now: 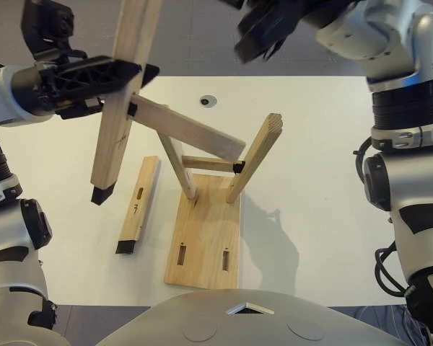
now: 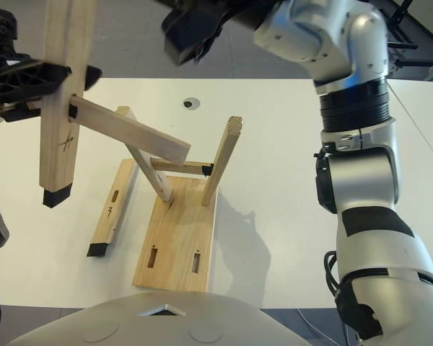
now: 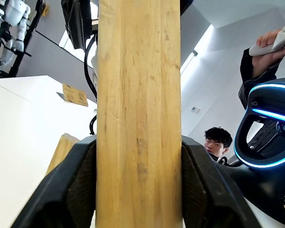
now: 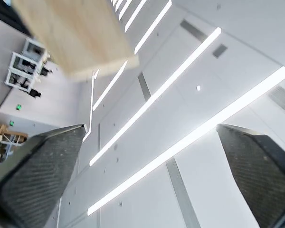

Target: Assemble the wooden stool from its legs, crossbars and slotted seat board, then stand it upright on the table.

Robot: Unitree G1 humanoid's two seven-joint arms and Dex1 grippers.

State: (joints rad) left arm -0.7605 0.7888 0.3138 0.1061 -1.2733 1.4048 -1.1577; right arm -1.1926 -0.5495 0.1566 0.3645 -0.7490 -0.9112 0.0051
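Left claw (image 1: 127, 76) clamping stool leg (image 1: 110, 148), top cut off, right claw (image 1: 263, 34) blurred

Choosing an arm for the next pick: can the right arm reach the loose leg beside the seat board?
Likely not. The loose leg lies beyond the seat board from the right end effector, the standing legs are between, and the left end effector's held leg and crossbar hang over that side.

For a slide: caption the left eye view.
Left tool holds a leg with crossbar over the table; two legs stand in the seat board.
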